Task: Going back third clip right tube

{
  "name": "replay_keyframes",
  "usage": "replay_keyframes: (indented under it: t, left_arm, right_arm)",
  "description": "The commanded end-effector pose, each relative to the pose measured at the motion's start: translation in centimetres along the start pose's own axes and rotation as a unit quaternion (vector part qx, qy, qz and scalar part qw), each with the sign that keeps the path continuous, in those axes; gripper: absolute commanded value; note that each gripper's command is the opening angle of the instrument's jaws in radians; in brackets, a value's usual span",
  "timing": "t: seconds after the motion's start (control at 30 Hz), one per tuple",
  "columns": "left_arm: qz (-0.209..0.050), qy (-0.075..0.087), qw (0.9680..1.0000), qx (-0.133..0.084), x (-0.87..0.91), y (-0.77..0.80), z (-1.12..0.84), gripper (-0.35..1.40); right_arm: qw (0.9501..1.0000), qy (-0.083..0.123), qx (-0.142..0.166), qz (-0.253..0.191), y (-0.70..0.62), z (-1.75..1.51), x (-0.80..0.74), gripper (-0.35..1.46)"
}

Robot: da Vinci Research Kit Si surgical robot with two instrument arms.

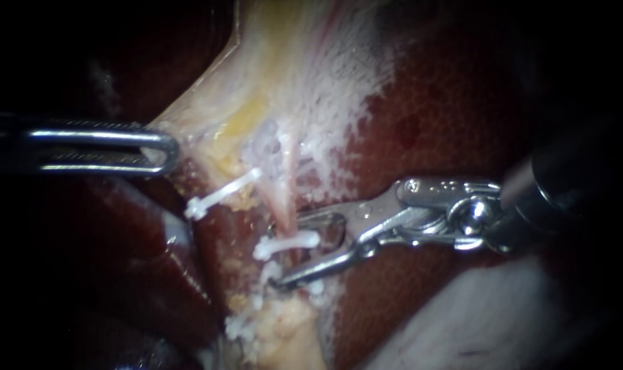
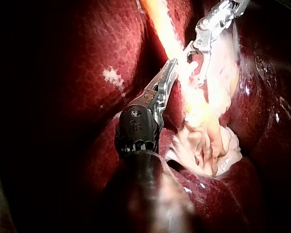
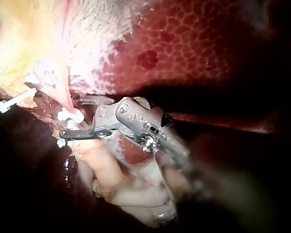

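A thin pink tube runs down through pale tissue. A white clip crosses it, with another white clip just below. A third clip lies to the upper left. My right instrument comes in from the right, its jaws open around the clipped stretch of tube without squeezing it. In the right wrist view the open jaws stand beside the clips. My left instrument is shut on the edge of the pale tissue and holds it to the left.
Dark red liver lies to the right and behind. Whitish fatty shreds hang below the clips. A pale blurred mass fills the lower right corner. In the left wrist view my right instrument stands ahead of my left one.
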Motion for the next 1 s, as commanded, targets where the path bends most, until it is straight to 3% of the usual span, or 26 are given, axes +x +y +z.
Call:
replay_keyframes:
  t: [0.03, 0.37, 0.63, 1.0]
  left_arm:
    - [0.000, 0.000, 1.0000, 0.000, 0.00, 0.00, 0.00, -0.35]
    - [0.000, 0.000, 1.0000, 0.000, 0.00, 0.00, -0.01, -0.35]
    - [0.000, 0.000, 1.0000, 0.000, 0.00, 0.00, -0.01, -0.35]
    - [0.000, 0.000, 1.0000, 0.001, 0.01, 0.02, -0.02, -0.35]
  right_arm:
    - [1.0000, 0.000, -0.001, -0.003, 0.00, -0.02, 0.01, 0.60]
    - [1.0000, -0.001, 0.003, -0.004, -0.06, -0.17, -0.04, 0.60]
    - [0.9999, -0.001, 0.013, 0.000, -0.18, -0.61, 0.00, 0.60]
    - [0.9988, 0.005, -0.014, -0.046, -0.34, -1.07, 0.01, 0.60]
